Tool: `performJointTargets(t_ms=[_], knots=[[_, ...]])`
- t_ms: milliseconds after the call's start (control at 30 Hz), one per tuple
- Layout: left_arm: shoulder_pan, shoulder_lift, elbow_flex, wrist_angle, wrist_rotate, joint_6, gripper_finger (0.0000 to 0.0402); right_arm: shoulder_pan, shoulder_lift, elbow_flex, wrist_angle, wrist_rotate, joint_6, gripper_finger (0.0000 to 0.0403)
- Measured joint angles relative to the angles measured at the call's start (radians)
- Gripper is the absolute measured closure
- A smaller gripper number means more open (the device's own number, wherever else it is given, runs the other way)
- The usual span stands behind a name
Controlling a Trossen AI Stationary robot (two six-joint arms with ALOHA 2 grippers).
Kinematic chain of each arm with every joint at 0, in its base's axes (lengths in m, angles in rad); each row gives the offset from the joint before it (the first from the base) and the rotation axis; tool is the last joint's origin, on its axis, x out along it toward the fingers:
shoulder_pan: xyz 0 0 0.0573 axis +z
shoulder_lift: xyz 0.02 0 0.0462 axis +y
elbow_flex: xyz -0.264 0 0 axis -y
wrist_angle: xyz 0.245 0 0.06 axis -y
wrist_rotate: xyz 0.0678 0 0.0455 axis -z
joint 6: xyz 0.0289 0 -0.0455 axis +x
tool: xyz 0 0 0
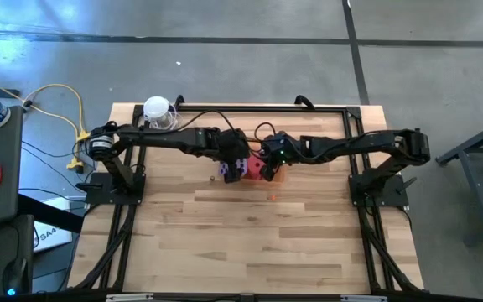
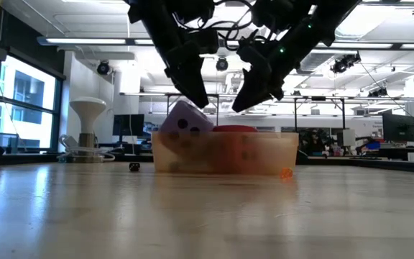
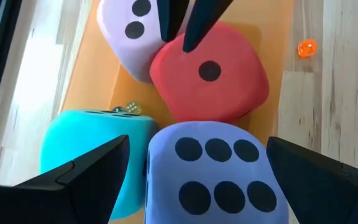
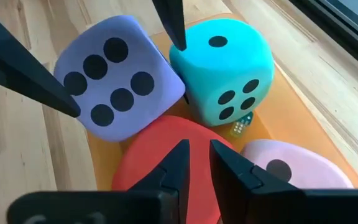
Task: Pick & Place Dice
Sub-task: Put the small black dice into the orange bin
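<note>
1. All four dice sit packed in the orange tray (image 3: pixel 82 68) at mid-bench (image 1: pixel 250 243), toward its far edge.
2. Purple die (image 4: pixel 114 78) shows six pips; it rides highest and pokes above the tray wall in the low view.
3. Teal die (image 4: pixel 229 68) sits beside the purple one, touching it.
4. Red die (image 3: pixel 213 74) shows one pip; pink die (image 3: pixel 132 34) is next to it, two pips visible.
5. Left hand (image 3: pixel 197 171) is spread wide, fingers on either side of the purple die, gripping nothing.
6. Right hand (image 4: pixel 196 158) hangs just over the red die, fingers nearly together with only a narrow gap; the red die is pinched between them.
7. A tiny die lies in the tray by the teal one.
8. Small orange die (image 3: pixel 306 48) on the bench outside the tray.
9. White-topped cup (image 1: pixel 158 112) stands near the far left corner.
</note>
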Motion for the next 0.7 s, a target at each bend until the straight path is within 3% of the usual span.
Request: performJointTargets(t_ms=[300,567,700], knots=[[0.0,-0.123,0.0,-0.013,-0.034,-0.032,0.0035,0.0,-0.019,0.001,-0.125,0.046,-0.002,0.035],[-0.014,-0.307,-0.003,-0.218,-0.021,-0.13,0.0035,0.035,-0.147,0.002,-0.219,0.142,0.004,0.035],[-0.03,-0.365,-0.093,-0.264,-0.015,-0.215,0.0035,0.066,-0.235,0.002,-0.266,0.182,0.03,0.035]])
